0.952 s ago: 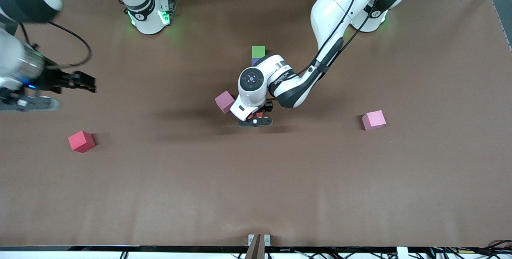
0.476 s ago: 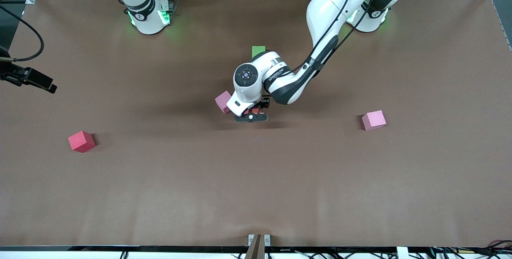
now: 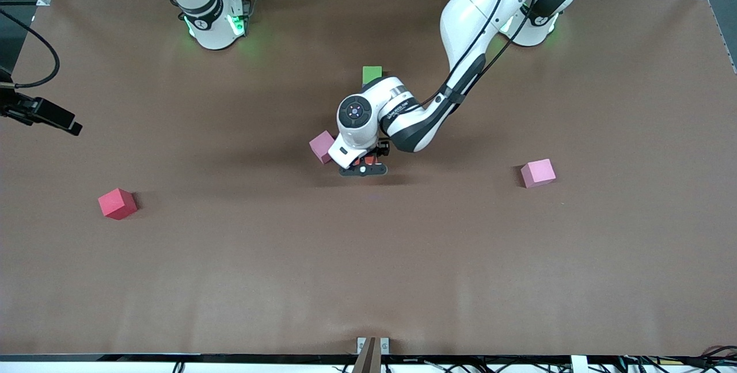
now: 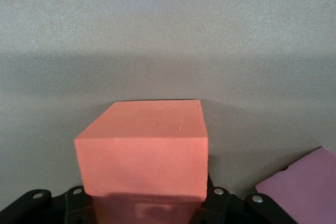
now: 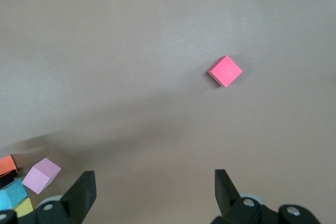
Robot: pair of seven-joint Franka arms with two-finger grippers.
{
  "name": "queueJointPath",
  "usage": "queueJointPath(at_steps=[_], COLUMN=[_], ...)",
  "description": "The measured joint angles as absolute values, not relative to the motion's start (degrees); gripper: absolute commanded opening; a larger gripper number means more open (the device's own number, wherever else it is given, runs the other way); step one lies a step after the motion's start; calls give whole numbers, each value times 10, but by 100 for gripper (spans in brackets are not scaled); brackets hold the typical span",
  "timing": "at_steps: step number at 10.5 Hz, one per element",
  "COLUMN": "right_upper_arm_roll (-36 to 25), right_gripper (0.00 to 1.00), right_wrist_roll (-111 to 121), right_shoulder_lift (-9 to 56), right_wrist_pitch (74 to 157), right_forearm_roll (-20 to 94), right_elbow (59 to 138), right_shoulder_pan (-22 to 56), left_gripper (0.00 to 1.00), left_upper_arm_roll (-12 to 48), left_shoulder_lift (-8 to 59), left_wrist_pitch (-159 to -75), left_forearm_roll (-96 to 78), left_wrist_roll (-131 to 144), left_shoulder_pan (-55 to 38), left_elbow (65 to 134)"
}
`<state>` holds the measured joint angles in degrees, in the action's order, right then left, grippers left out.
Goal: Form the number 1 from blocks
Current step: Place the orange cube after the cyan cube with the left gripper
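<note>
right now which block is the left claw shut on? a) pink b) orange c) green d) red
b: the left wrist view shows the orange block held right at the left claw, while the green block sits apart on the table.

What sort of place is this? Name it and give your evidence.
Likely a robotics lab: two arms bolted along a brown table, loose foam blocks such as the red block, and cables and aluminium framing at its edge.

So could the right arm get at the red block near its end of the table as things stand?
Probably yes: the right hand is open and holds nothing, and the red block sits alone on bare table with nothing around it.
</note>
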<state>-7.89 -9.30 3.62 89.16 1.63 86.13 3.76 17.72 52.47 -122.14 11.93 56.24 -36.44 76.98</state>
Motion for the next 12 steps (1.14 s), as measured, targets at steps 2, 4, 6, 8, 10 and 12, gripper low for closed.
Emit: queueJointPath(at_steps=[2, 4, 6, 8, 10, 12], right_upper_arm_roll=[-79, -79, -79, -79, -79, -79], right_gripper=[100, 100, 100, 100, 100, 100], right_wrist_roll=[-77, -71, -71, -70, -70, -70], right_shoulder_lift=[36, 36, 36, 36, 36, 36], right_wrist_pitch=[892, 892, 892, 892, 892, 892], right_forearm_roll=[18, 22, 22, 22, 22, 23], right_elbow=[861, 861, 861, 861, 861, 862], right_shoulder_pan=[33, 31, 31, 31, 31, 31], left_gripper=[0, 47, 100, 100, 100, 100], left_upper_arm_roll=[178, 178, 178, 178, 174, 153], left_shoulder_lift=[525, 524, 523, 523, 509, 471], left_wrist_pitch=[-1218, -1213, -1204, -1202, -1202, -1186], left_forearm_roll=[119, 119, 119, 119, 119, 119], left_wrist_roll=[562, 561, 561, 570, 584, 611], left_shoulder_pan=[-366, -370, -372, -372, -364, -349], left_elbow=[774, 774, 774, 774, 772, 766])
